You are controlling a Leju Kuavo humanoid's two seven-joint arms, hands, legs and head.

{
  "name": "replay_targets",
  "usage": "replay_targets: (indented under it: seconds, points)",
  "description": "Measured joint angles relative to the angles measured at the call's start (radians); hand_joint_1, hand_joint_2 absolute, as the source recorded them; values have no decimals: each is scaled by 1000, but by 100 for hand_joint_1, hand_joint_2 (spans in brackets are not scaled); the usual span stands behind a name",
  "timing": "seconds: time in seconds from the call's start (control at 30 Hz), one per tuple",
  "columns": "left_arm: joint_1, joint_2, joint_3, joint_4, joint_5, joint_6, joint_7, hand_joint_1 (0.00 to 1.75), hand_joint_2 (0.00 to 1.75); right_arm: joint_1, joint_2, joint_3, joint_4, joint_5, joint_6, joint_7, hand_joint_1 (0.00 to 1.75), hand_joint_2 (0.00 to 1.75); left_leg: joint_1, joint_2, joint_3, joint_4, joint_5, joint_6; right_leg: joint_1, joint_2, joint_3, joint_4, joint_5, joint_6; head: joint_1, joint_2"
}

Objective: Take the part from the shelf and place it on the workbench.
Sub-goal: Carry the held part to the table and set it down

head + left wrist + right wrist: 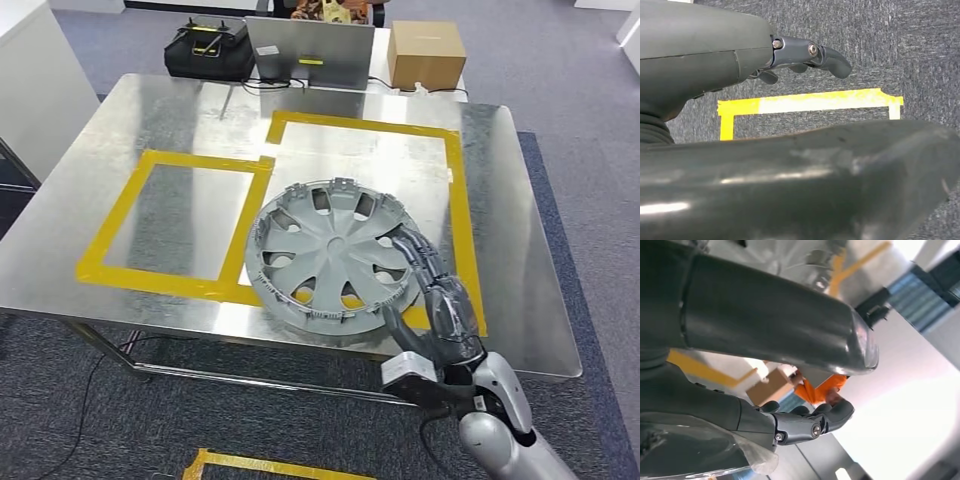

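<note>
The right hand (436,300), dark grey with a clear cover over its back, reaches up from the near right edge of the table. Its long fingers (411,250) lie over the right rim of the round grey plastic wheel cover (332,262) and its thumb sits at the cover's lower right edge, with the hand open at the rim. In the right wrist view the same hand (753,365) fills the near field, its thumb large across the top and a dark finger (810,424) stretched out below it.

The wheel cover lies flat, face up, on the shiny metal table (113,130), resting across the near edge and near left corner of the larger yellow tape rectangle (456,180). A smaller yellow tape rectangle (143,165) lies just to its left, sharing a side.

At the far edge of the table stand a grey laptop (309,50), a black case with yellow marks (207,50) to its left and a brown cardboard box (426,52) to its right.

The left hand (753,100) hangs above the grey carpet floor (904,40), its dark fingers (828,57) extended and apart, holding nothing. Below it on the carpet runs a yellow tape outline (810,102).
</note>
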Motion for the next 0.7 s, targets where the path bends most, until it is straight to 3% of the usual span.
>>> replay_targets:
  seconds: [0.07, 0.1, 0.2, 0.27, 0.33, 0.4, 0.43, 0.47, 0.5, 0.57, 0.6, 0.63, 0.7]
  points:
    - [0, -4, 6, 0, 8, 0, -5, 0, 0, 49, 31, -40, -45, -138, 4, -46, 0, 0, -3, -1, 1, 3, -4, -8, 3, 0, 61, -115, 39, -8, 0, 0]
    - [1, -7, 10, 0, 11, 0, -8, 0, 0, 74, 46, -60, -66, -202, 12, -69, 0, 0, -4, -1, 1, 3, -5, -12, 5, 0, 77, -142, 43, -11, -1, 0]
    - [3, -12, 19, 0, 16, 7, -15, 0, 0, 130, 80, -108, -109, -315, 37, -111, 0, 0, -4, -1, 3, 5, -6, -27, 4, 2, 82, -147, 46, -22, -1, 0]
    - [3, -14, 22, 0, 17, 15, -15, 0, 0, 149, 95, -128, -126, -357, 52, -124, 0, 0, -4, 1, -2, 25, -25, -36, -1, 0, 85, -152, 50, -32, -3, 0]
    - [3, -15, 25, 0, 18, 20, -14, 0, 0, 162, 107, -144, -139, -387, 63, -132, 0, 0, -1, 2, -33, 106, -79, -44, -2, -2, 86, -153, 51, -38, -5, 0]
    - [3, -17, 27, 0, 19, 22, -13, 0, 0, 176, 119, -161, -148, -418, 78, -139, 0, 0, 3, 2, -86, 237, -142, -51, -1, -3, 85, -153, 51, -40, -5, 0]
    - [3, -17, 28, 0, 20, 23, -12, 0, 0, 183, 126, -168, -150, -432, 86, -142, 0, 0, 3, 2, -103, 281, -156, -53, -1, -3, 85, -153, 51, -40, -5, 0]
    - [3, -17, 29, 0, 20, 24, -12, 0, 0, 189, 131, -175, -152, -443, 94, -144, 0, 0, 4, 2, -102, 288, -150, -53, -1, -2, 85, -152, 51, -40, -5, 0]
    - [3, -17, 30, 0, 19, 25, -11, 0, 0, 193, 135, -181, -154, -448, 99, -146, 0, 0, 4, 2, -84, 255, -124, -51, -1, -1, 87, -152, 51, -39, -5, 0]
    - [3, -16, 31, 0, 19, 27, -10, 0, 0, 201, 141, -191, -160, -452, 105, -149, 0, 0, 3, 2, -10, 111, -57, -45, 1, 0, 90, -151, 49, -37, -5, 0]
    - [2, -16, 31, 0, 18, 28, -9, 0, 0, 205, 143, -196, -164, -452, 106, -151, 0, 0, 2, 2, 19, 51, -37, -41, 3, 0, 90, -150, 49, -33, -5, 0]
    - [2, -17, 31, 0, 17, 28, -9, 0, 0, 209, 145, -201, -167, -452, 106, -152, 0, 0, 1, 2, 36, 13, -29, -37, 4, 0, 89, -149, 48, -29, -4, 0]
    - [2, -17, 31, 0, 15, 29, -8, 0, 0, 217, 148, -210, -174, -451, 107, -154, 0, 0, -2, 1, 38, -1, -30, -29, 5, 1, 86, -149, 51, -18, -3, 0]
